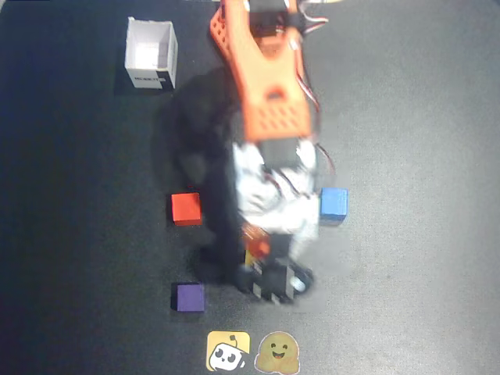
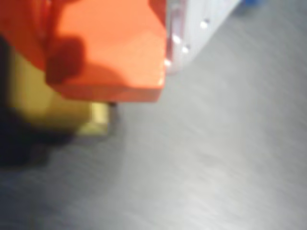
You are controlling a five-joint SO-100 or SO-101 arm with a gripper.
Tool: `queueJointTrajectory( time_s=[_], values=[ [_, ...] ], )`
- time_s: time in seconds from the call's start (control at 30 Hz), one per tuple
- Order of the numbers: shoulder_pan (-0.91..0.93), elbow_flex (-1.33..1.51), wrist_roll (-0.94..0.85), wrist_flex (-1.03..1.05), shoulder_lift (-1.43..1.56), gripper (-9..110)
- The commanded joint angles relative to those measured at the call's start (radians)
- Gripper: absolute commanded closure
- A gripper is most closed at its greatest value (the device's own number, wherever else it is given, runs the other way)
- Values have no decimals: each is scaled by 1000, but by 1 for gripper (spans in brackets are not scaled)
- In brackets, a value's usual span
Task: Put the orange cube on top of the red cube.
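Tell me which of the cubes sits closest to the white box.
The red cube, in the overhead view. It lies below the white box, on the same left side. The purple cube sits lower still, and the blue cube is across the arm to the right.

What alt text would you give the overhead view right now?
An orange and white robot arm reaches down the dark table, its end effector low between a small matte red cube and blue cube. A purple cube and white open box sit apart.
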Motion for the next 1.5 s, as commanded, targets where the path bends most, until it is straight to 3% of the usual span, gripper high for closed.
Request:
queueJointTrajectory(
  time_s=[0.0,0.2,0.43,0.73,1.47],
  values=[
    [69,74,-87,5,169,100],
    [196,179,-281,25,276,100],
    [327,249,-387,37,307,100],
    [410,301,-396,51,333,100],
    [413,324,-368,-29,221,100]
  ],
)
